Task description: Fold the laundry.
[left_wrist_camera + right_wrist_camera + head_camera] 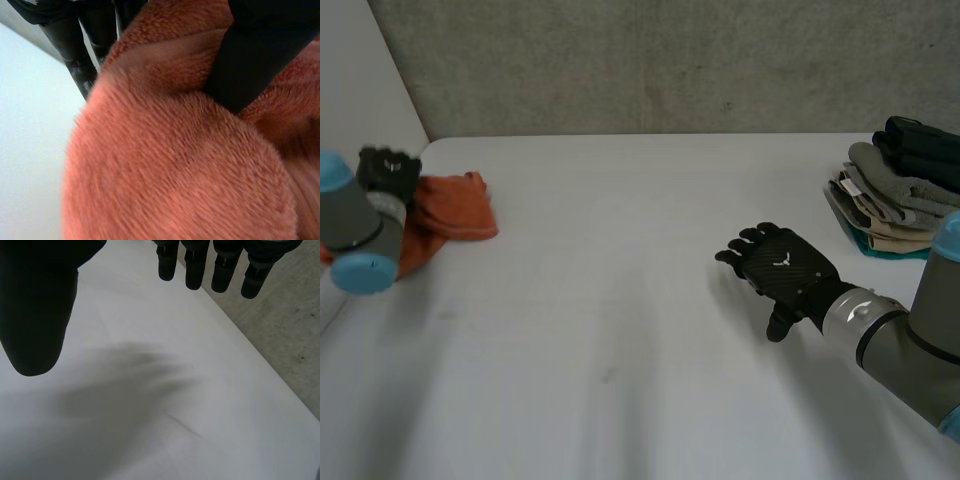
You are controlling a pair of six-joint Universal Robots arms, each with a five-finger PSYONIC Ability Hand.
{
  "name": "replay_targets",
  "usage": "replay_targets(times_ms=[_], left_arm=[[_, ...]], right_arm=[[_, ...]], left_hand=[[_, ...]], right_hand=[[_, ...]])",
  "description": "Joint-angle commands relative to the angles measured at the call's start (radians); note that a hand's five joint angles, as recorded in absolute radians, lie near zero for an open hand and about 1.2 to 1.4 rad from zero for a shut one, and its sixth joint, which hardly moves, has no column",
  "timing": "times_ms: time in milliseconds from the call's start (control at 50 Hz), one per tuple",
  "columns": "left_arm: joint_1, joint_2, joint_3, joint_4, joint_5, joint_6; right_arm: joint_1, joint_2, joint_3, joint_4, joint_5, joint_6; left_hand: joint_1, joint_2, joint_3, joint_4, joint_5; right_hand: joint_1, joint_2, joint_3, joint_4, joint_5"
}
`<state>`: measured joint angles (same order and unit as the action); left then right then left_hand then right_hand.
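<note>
Looks like the fetching step: gripping an orange towel [455, 210] with the left hand [388, 172], far across the counter [620, 330] from the stack of folded clothes [895, 190]. Clamped on the fleecy cloth, with the thumb [250, 65] sunk into a fold on one side and the fingers [80, 65] down the other. Bunched and not yet folded, so probably early in the job for this piece.

Next, most likely: drag or lift the towel toward the bare middle, closer to the stack, then spread it flat before any fold. Calls for a firm pinch so as not to drop the thick pile, and for a second grip on a free corner.

Waiting with the right hand [782, 268], much nearer the stack than the towel, hovering palm down above bare counter. Held apart, with fingers [195, 265] straight and thumb [35, 315] spread wide, holding nothing and touching nothing. Reaching low and forward on the right side; held nearly level, gripping the towel on the left.
</note>
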<state>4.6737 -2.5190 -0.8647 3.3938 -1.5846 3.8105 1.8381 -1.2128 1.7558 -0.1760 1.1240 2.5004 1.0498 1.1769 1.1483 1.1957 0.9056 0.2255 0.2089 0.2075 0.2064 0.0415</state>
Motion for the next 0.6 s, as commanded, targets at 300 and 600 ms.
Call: replay_targets(times_ms=[300,600], left_arm=[[-0.513,0.648,-0.615,0.004,0.068,-0.543],[-0.666,0.498,-0.550,-0.116,-0.072,-0.426]], right_arm=[[-0.062,-0.085,-0.012,-0.003,0.118,0.026],[-0.080,-0.088,-0.010,0.013,0.204,0.101]], left_hand=[[0.346,0.219,0.248,0.201,0.316],[-0.833,-0.960,-0.932,-0.979,-0.864]], right_hand=[[-0.051,-0.034,-0.033,-0.032,-0.042],[-0.051,-0.034,-0.033,-0.032,-0.042]])
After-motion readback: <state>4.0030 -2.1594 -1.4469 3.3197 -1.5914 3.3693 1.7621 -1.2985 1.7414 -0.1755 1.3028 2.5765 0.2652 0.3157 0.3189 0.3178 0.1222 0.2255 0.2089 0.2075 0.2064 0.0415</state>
